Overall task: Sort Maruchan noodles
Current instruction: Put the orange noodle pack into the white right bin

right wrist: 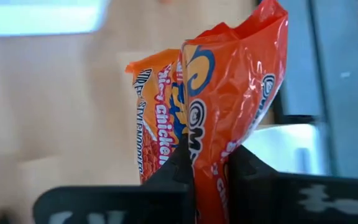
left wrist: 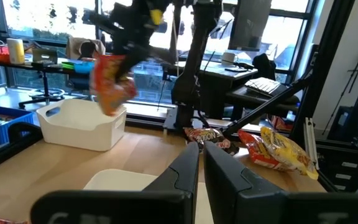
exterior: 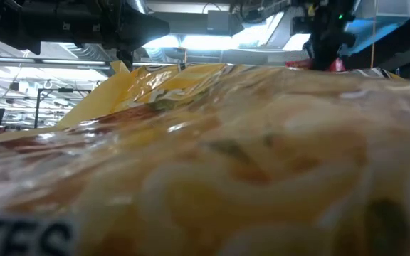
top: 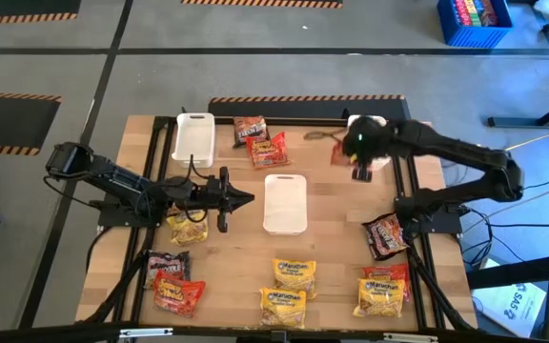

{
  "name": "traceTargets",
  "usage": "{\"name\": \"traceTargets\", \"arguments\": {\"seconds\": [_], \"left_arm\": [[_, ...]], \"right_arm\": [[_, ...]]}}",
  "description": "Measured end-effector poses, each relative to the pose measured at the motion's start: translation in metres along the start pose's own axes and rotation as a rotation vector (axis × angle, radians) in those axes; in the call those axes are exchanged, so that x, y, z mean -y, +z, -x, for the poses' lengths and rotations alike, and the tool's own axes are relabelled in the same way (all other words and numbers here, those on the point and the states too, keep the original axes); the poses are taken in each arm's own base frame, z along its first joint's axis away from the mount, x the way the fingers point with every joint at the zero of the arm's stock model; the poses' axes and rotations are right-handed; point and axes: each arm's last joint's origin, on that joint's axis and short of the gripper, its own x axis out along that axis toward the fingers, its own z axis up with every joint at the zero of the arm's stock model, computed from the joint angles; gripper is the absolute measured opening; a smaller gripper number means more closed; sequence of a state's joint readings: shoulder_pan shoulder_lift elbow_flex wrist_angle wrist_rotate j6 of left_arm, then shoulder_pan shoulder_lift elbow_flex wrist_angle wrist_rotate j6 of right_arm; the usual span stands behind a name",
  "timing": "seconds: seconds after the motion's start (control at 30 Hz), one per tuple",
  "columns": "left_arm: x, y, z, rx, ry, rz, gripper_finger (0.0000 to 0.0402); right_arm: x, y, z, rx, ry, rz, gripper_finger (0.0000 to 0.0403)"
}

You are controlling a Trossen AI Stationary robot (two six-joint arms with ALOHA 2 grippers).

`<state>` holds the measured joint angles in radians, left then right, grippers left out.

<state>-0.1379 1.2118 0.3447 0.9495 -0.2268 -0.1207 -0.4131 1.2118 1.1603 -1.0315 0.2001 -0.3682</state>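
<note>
The red noodle packet (right wrist: 229, 106) hangs clamped in our right tool (right wrist: 210, 168), above the far-right white tray (left wrist: 82, 124). Our left tool (left wrist: 201, 168), fingers together, waits mid-worktop.

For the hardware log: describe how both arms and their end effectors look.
Both are dark, jointed arms with black cables along the links. The left end effector has two flat, matte black fingers. The right end effector looks the same, with a small green light glowing near the wrist.

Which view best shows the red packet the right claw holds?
Right wrist view: the crinkly red plastic noodle packet fills it, pinched. High view shows it small; left wrist view, distant and dangling; low view, a sliver.
</note>
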Motion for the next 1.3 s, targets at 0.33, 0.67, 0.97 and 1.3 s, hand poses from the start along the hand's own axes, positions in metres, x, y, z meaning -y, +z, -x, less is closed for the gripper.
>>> {"name": "traceTargets", "arguments": {"seconds": [0.33,0.67,0.97,1.3], "left_arm": [[0.0,0.0,0.0,0.001,0.0,0.001,0.002],[0.0,0.0,0.0,0.002,0.003,0.001,0.002],[-0.001,0.0,0.0,0.005,0.028,-0.011,0.002],[-0.001,0.0,0.0,0.004,0.026,-0.019,0.002]], "right_arm": [[0.083,-0.031,-0.041,-0.108,-0.141,-0.105,0.002],[0.113,-0.053,-0.087,-0.172,-0.121,-0.088,0.0021],[0.116,-0.054,-0.097,-0.264,-0.186,-0.084,0.0021],[0.115,-0.055,-0.108,-0.299,-0.158,-0.102,0.0021]]}}
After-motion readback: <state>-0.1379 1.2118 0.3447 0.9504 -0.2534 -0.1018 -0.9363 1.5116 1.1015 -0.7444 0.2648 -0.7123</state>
